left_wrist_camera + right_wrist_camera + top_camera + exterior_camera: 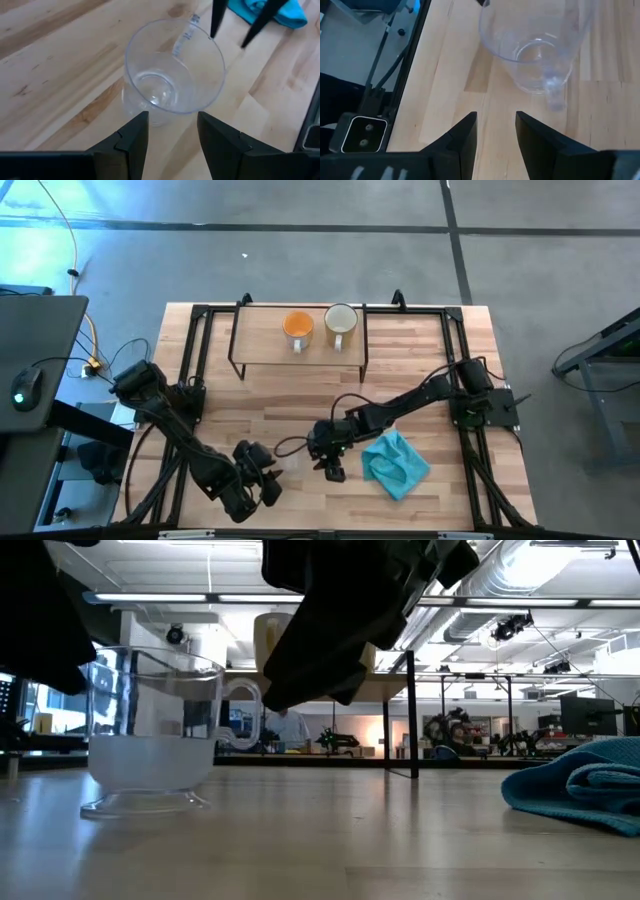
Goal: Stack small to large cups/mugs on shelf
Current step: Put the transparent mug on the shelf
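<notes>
A small clear glass cup (pixel 172 70) stands upright on its base on the wooden table, near the front edge. Its handle (pixel 554 97) points toward my right gripper. My left gripper (pixel 172 117) is open and tilted down just short of the cup's near wall. My right gripper (pixel 496 117) is also open and comes at the cup from the opposite side, short of the handle. An orange mug (pixel 298 328) and a cream-white mug (pixel 341 325) stand side by side on the low wooden shelf (pixel 262 345) at the table's far side.
A crumpled teal cloth (pixel 396 463) lies on the table just right of my right gripper. Black frame rails (pixel 190 360) run along both table sides. Bare wood lies between the shelf and the grippers.
</notes>
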Controlling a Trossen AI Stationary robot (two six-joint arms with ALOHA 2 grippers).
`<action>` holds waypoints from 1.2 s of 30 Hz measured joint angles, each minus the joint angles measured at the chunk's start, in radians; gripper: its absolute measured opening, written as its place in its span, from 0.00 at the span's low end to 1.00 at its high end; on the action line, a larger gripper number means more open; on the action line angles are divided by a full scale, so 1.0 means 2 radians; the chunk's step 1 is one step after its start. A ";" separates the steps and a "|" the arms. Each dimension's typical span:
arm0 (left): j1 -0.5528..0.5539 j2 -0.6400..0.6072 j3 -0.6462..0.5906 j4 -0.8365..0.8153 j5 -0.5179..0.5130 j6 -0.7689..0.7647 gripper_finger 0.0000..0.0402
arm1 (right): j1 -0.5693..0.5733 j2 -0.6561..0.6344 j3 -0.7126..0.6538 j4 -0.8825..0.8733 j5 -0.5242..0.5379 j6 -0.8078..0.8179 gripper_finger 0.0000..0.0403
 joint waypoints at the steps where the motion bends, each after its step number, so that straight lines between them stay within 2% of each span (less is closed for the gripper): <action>1: 0.001 0.000 0.000 0.000 0.000 0.001 0.39 | 0.000 0.000 0.000 0.000 0.000 0.000 0.31; 5: 0.003 0.000 0.000 0.000 0.000 0.005 0.39 | -0.002 0.000 0.000 -0.007 0.004 0.000 0.31; 12: 0.002 0.000 0.000 0.000 0.006 0.005 0.39 | -0.013 0.000 0.000 -0.083 0.039 -0.018 0.31; 17: 0.002 0.000 0.000 0.002 0.006 0.005 0.39 | -0.012 0.000 0.014 -0.078 0.063 -0.051 0.31; 29: 0.003 0.000 0.000 0.001 0.005 -0.001 0.39 | -0.025 0.000 0.035 -0.069 0.066 -0.070 0.31; 36: 0.017 0.012 0.001 -0.013 0.009 -0.025 0.39 | -0.024 0.000 0.035 -0.067 0.049 -0.069 0.31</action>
